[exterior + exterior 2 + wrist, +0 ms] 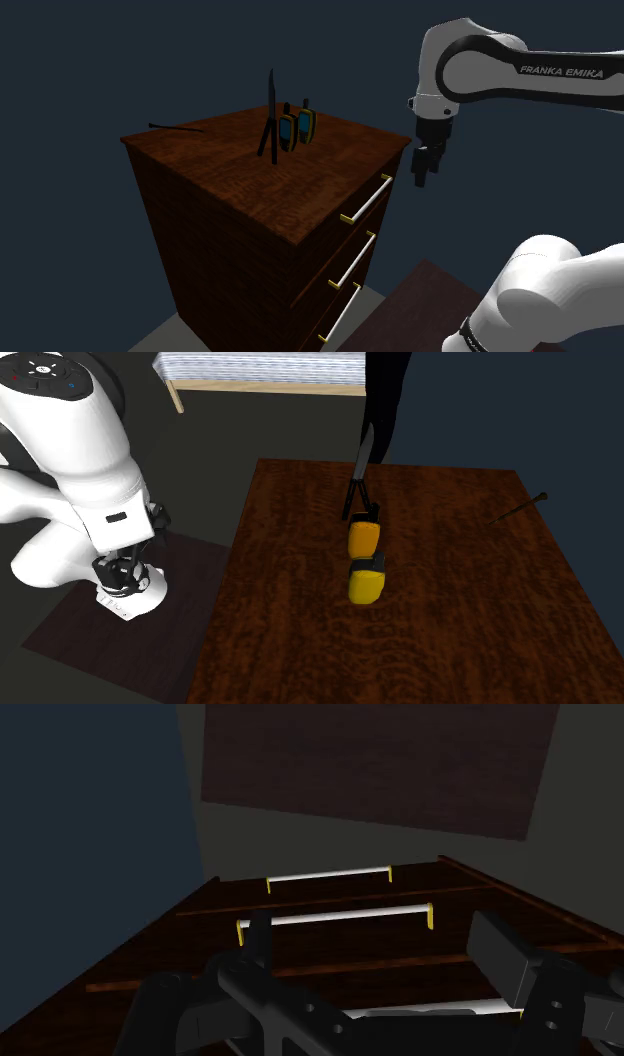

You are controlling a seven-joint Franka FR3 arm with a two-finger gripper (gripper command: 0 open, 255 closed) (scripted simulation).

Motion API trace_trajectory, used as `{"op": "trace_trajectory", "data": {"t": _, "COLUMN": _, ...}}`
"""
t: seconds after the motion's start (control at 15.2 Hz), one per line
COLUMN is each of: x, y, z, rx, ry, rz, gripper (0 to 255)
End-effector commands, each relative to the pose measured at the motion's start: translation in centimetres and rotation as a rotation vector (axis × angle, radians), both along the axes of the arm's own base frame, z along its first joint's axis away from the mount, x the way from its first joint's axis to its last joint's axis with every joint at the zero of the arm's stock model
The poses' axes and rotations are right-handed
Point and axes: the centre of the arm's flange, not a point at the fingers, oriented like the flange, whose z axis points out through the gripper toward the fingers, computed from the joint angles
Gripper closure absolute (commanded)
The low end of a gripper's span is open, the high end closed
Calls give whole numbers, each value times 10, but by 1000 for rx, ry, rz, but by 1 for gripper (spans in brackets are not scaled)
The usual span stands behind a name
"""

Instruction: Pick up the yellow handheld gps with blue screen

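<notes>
Two yellow handheld GPS units stand upright side by side on the dark wooden dresser top (230, 170) (450, 602). One GPS (288, 131) (364, 538) is more orange, with a blue screen. The other GPS (306, 123) (366, 580) is brighter yellow. My gripper (425, 168) (118, 574) (385, 974) hangs off the dresser's edge in front of the drawers, well apart from both units. Its fingers (505, 959) stand apart, open, with nothing between them.
A black tripod-like object (268, 125) (360, 487) stands right beside the orange unit. A thin dark stick (175, 127) (520, 510) lies at the top's far corner. Drawer handles (365, 202) (330, 876) line the front. A bed (260, 372) stands behind; the brown stand (420, 300) (90, 642) sits below.
</notes>
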Motion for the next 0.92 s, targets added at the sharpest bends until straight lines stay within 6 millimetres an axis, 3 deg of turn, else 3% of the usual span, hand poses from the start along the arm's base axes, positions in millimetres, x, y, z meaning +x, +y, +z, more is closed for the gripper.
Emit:
{"op": "trace_trajectory", "data": {"t": 0.0, "x": 0, "y": 0, "z": 0, "rx": 0, "ry": 0, "rz": 0, "gripper": 0}}
{"op": "trace_trajectory", "data": {"t": 0.86, "x": 107, "y": 46, "z": 4, "rx": 138, "ry": -324, "rz": -18, "gripper": 0}}
